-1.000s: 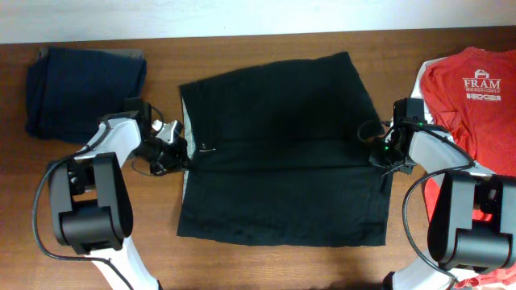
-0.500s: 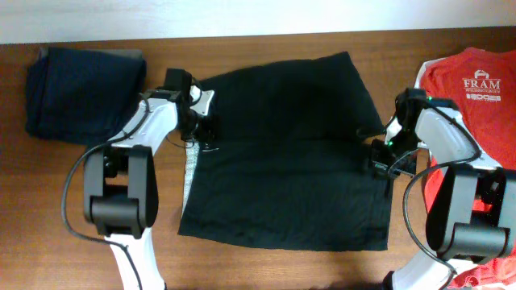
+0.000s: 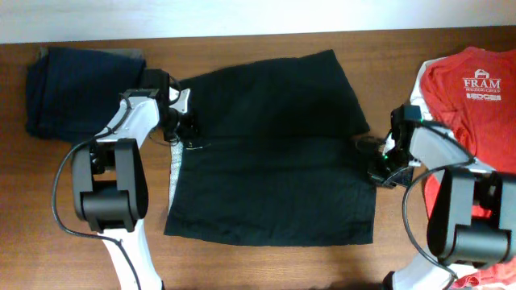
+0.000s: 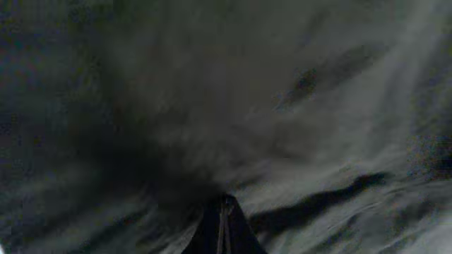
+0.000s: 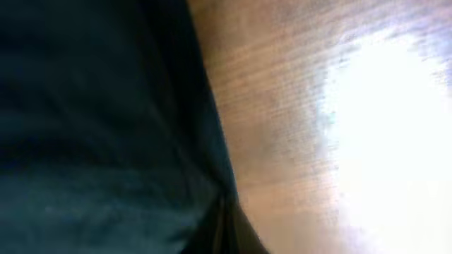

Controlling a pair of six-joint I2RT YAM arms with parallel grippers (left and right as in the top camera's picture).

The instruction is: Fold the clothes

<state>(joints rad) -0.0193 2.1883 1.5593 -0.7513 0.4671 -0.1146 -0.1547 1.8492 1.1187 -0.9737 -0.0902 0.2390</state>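
Observation:
The clothes (image 3: 274, 153), a large black shorts-like garment, lie spread across the middle of the table, with a pale band (image 3: 172, 165) along the left edge. My left gripper (image 3: 192, 129) sits at the upper left edge, jaws shut and pinching the black fabric. In the left wrist view the closed gripper (image 4: 224, 206) ends in dark cloth (image 4: 212, 92) that fills the frame. My right gripper (image 3: 375, 167) is at the garment's right edge, shut on the cloth. The right wrist view shows that gripper (image 5: 222, 215) closed where the black hem (image 5: 106, 127) meets bare wood.
A folded dark navy pile (image 3: 81, 93) lies at the back left, close to my left arm. A red T-shirt with white print (image 3: 472, 97) lies at the right, under my right arm. The wooden table (image 3: 266, 270) runs to a pale wall at the back.
The black garment has slid left on the table. My left gripper went up from the mid left edge to the upper left edge; my right gripper moved down at the right edge.

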